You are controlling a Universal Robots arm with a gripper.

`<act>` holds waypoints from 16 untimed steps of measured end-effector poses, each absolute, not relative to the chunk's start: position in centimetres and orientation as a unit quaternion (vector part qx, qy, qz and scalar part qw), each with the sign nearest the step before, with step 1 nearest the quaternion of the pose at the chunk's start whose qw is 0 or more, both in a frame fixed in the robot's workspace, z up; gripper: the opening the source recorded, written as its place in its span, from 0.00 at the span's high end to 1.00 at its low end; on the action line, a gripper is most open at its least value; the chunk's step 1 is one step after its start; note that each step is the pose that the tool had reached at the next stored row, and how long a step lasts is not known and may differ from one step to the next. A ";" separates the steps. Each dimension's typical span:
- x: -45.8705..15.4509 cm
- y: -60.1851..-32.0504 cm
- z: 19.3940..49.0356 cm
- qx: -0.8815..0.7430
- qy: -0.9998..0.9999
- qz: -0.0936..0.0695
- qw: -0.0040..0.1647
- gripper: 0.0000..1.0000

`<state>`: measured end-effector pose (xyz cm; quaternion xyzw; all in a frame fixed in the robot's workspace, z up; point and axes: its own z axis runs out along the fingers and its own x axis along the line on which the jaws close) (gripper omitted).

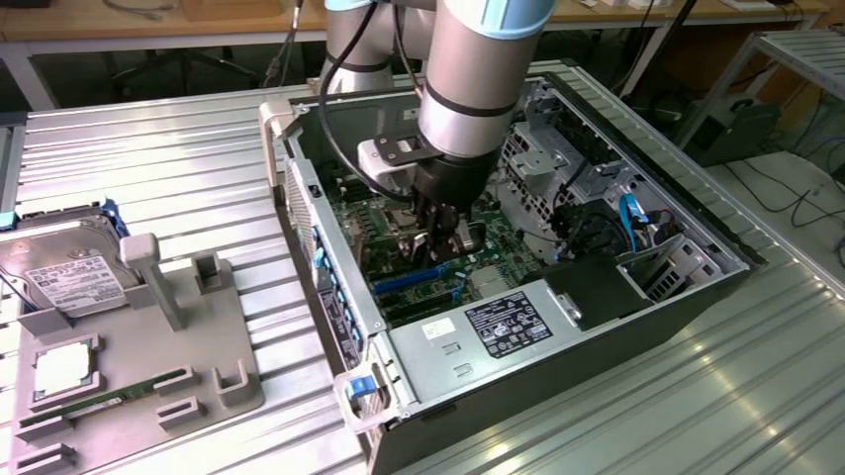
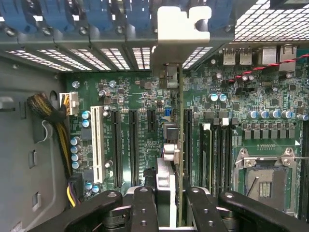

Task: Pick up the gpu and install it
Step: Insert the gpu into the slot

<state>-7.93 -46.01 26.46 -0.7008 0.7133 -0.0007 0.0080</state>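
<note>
Inside the computer case [image 1: 568,386], the gpu [image 2: 176,130] is gripped edge-on by the closed jaws of the gripper [image 2: 171,195] and held upright over the motherboard [image 2: 140,96], its silver bracket [image 2: 178,29] turned toward the rear openings, apparently for alignment with a black expansion slot [image 2: 188,145].

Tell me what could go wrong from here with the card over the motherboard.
1. The graphics card, held edge-on in the gripper, hangs beside a black slot; if it is off line, it may press on the motherboard instead.
2. Its silver bracket stands close to the case's rear wall; it could catch there.
3. The gripper holds the end away from the bracket, so the card might tilt.
</note>
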 end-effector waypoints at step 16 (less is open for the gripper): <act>-8.1 -45.6 25.8 -0.710 0.704 0.000 0.007 0.72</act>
